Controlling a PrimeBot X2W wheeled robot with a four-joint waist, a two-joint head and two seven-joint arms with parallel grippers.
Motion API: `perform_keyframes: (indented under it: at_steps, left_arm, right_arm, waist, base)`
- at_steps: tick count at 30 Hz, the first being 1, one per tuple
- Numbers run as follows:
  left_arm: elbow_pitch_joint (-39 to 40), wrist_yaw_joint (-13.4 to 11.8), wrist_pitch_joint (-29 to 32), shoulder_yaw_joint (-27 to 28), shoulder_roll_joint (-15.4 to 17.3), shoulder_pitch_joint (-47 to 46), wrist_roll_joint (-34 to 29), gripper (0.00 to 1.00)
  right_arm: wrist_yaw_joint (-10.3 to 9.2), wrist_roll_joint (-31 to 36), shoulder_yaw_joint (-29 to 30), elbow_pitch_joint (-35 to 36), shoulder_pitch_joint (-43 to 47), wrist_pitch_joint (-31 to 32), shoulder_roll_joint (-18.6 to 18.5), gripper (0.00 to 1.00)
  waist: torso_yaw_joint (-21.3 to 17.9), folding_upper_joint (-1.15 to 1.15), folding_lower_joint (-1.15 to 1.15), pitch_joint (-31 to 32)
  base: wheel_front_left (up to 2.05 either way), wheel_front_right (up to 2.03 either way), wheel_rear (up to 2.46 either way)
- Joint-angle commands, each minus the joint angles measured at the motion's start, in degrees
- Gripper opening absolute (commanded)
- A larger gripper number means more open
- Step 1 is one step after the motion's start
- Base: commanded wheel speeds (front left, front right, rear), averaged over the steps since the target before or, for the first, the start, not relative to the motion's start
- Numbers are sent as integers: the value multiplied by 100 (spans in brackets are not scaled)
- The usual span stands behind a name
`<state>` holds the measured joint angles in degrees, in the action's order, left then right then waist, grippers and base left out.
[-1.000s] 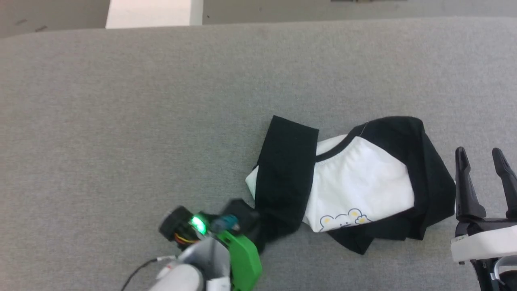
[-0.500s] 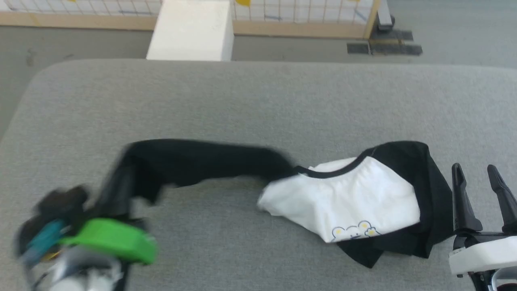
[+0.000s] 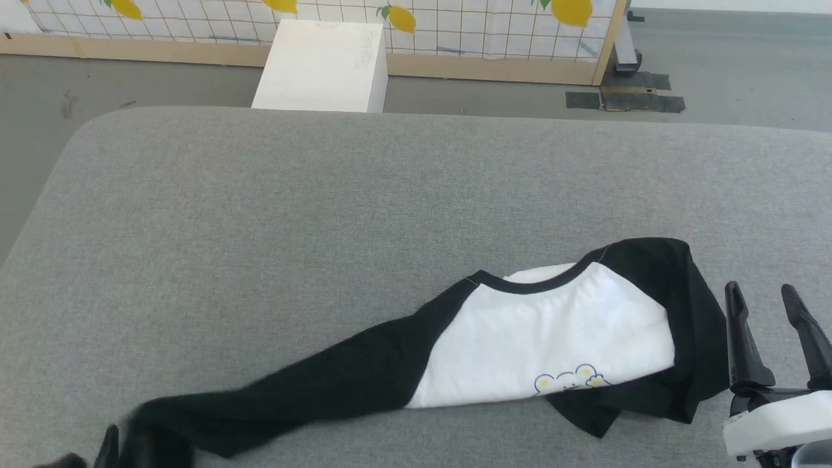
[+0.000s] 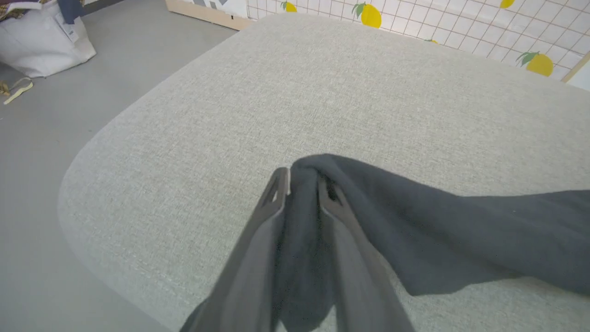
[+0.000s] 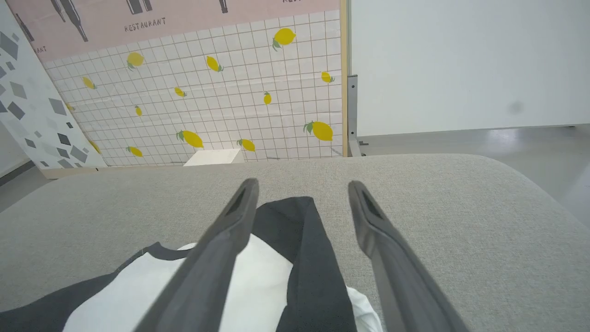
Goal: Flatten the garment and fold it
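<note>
step: flattening | garment lower right of head view, one sleeve stretched to lower left | left gripper narrowly parted around cuff, grip unclear | right gripper wide, empty | next, likely: unbunch other sleeve

A grey woven-fabric table top with rounded corners stretches under and ahead of the right gripper. Past its far edge, ahead and left of that gripper, a white rectangular box stands on the grey floor against a wood-framed panel of white grid squares printed with yellow lemons. Dark flat patches lie on the floor ahead of it. Far ahead and left of the left gripper, a white cloth bag sits on the floor.
</note>
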<state>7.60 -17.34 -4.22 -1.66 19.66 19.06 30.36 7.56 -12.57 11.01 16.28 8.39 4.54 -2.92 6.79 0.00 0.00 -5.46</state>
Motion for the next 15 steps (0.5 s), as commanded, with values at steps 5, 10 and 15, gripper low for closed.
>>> perform_keyframes:
  at_steps: [5,10,15]
  left_arm:
    - [105,250,-210,-192,-231,-347,162,100]
    - [926,399,-6,-377,20,-755,-22,100]
    - [1377,633,596,-956,295,-1339,-357,100]
  right_arm:
    - [-8,19,-64,-47,44,57,4,100]
    - [-8,10,-107,-17,28,66,4,100]
    - [-8,-7,-111,3,-47,50,4,100]
  waist:
    - [-14,0,0,83]
    - [-73,0,0,31]
    - [-173,0,0,-185]
  base:
    - [0,0,0]
    - [0,0,0]
    - [0,0,0]
